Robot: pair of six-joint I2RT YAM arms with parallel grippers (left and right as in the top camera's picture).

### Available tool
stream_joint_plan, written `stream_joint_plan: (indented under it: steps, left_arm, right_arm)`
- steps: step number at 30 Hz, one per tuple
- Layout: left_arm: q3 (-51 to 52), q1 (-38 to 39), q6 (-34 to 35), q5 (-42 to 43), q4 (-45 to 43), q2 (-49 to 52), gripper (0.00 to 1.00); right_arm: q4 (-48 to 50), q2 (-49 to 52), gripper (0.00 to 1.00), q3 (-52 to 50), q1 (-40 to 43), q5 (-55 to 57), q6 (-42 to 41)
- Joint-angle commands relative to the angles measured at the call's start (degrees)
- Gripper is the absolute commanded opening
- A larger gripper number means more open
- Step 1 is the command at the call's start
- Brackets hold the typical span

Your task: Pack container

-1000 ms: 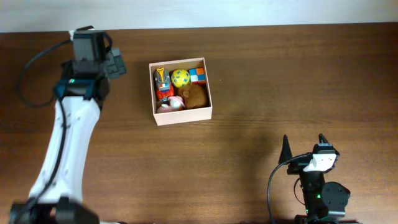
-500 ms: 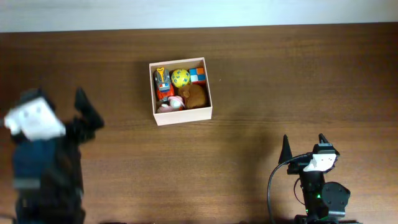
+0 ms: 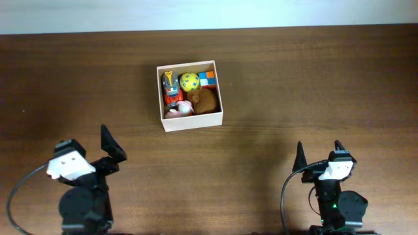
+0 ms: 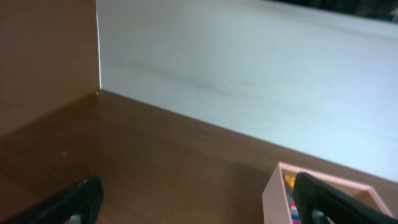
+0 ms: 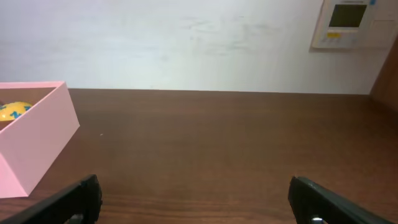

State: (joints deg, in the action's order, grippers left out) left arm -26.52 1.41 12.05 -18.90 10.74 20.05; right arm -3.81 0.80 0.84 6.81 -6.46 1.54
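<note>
Container (image 3: 192, 122) sits at upper centre of the overhead frame, filled with toys (image 3: 189, 91). Left gripper (image 4: 198, 186), at lower left, and right gripper (image 3: 319, 145), at lower right, both stand well apart from it, jaws spread wide, holding nothing.

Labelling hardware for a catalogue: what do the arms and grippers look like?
The left arm and right arm are black with a white block at the wrist. The left gripper and right gripper have slim, pointed black jaws. A dark cable loops beside each base.
</note>
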Motion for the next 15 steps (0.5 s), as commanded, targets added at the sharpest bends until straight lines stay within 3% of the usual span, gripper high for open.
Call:
stream_joint_plan:
  steps: [1, 15]
  left_arm:
    - [5.05, -0.35, 0.11, 0.92, -3.19, -2.49, 0.99]
    - [16.20, -0.35, 0.13, 3.58, -7.30, -13.29, 0.99]
  right_arm:
    - [0.00, -0.61, 0.99, -0.50, -0.42, 0.74, -0.55]
    - [0.00, -0.61, 0.99, -0.50, -0.42, 0.74, -0.55]
